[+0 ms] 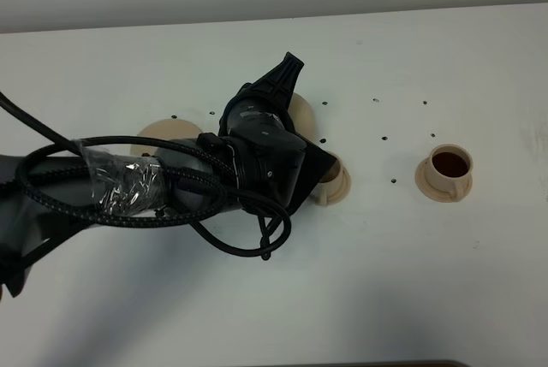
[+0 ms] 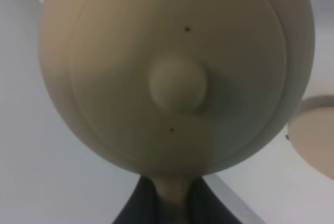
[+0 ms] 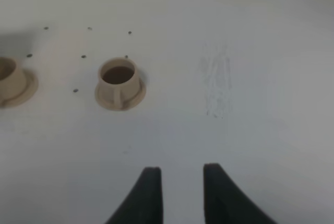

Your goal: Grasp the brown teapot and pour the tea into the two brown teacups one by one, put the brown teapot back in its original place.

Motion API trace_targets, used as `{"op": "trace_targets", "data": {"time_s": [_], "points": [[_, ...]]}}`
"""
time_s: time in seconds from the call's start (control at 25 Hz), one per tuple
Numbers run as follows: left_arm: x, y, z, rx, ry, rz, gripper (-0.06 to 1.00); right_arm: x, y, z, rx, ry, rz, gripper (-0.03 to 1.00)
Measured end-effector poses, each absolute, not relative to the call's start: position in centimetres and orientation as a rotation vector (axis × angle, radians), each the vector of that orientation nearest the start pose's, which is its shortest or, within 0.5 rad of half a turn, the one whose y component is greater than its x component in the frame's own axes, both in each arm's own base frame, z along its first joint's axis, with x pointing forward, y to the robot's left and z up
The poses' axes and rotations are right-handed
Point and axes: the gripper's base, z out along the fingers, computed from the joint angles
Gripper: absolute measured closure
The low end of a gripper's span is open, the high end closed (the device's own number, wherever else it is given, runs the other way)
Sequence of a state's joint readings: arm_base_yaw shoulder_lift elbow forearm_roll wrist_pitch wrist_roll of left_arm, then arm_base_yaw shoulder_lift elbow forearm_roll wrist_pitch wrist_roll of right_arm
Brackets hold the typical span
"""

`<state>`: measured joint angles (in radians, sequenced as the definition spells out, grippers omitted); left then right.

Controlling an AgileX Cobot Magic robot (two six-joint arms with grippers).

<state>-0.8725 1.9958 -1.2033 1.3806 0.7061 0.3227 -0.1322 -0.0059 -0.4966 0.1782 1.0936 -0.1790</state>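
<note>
Over the middle of the bench point(image 1: 411, 281), the left gripper point(image 2: 172, 205) pinches the handle of the one brown teapot point(image 2: 177, 72), off its single wide saucer point(image 1: 163, 134) and close by the middle teacup point(image 1: 336, 183). The teapot's handle-to-spout axis runs away from the gripper, lid toward the wrist camera, spout hidden. The second teacup point(image 1: 445, 172), of two, holds dark tea. The right gripper point(image 3: 180, 192) stands mostly shut.

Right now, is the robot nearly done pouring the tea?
About halfway. Done: the right-hand teacup holds dark tea. In hand: the left gripper grips the brown teapot near the other teacup, whose inside is hidden. Left: fill that cup if needed, then put the teapot back on the bare big saucer. The right gripper hangs mostly shut.
</note>
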Motion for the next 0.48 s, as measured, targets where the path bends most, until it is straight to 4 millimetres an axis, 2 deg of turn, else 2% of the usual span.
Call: {"op": "trace_targets", "data": {"time_s": [0.48], "points": [[30.58,-27.22,16.52,-2.878,-1.219,-1.56,0.82,-0.56,1.52,27.47,-0.06,2.061,0.022,0.78]]}}
